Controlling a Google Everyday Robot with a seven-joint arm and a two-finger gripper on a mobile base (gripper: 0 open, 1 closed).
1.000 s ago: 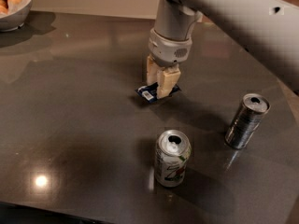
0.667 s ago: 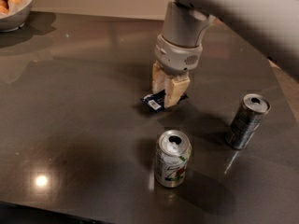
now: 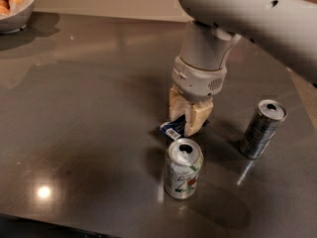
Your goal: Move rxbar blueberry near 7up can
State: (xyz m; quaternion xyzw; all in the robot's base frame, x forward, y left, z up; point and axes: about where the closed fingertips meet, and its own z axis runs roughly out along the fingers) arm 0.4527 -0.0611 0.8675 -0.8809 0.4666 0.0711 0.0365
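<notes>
The rxbar blueberry [image 3: 172,129] is a flat dark blue wrapper with a white patch at its left end. It is held between my gripper's fingers just above the dark table [image 3: 79,108]. My gripper [image 3: 187,125] hangs down from the grey arm at the middle of the view and is shut on the bar. The 7up can [image 3: 182,168], silver-white with green markings and a red spot, stands upright just in front of the bar, a small gap apart. Most of the bar is hidden behind the fingers [image 3: 197,119].
A slimmer dark silver can [image 3: 262,129] stands upright to the right of the gripper. A bowl of round orange-tan food [image 3: 14,5] sits at the far left corner. The table's front edge runs along the bottom left.
My gripper has moved right and toward the front with the bar in it, from well behind the 7up can to just behind it.
</notes>
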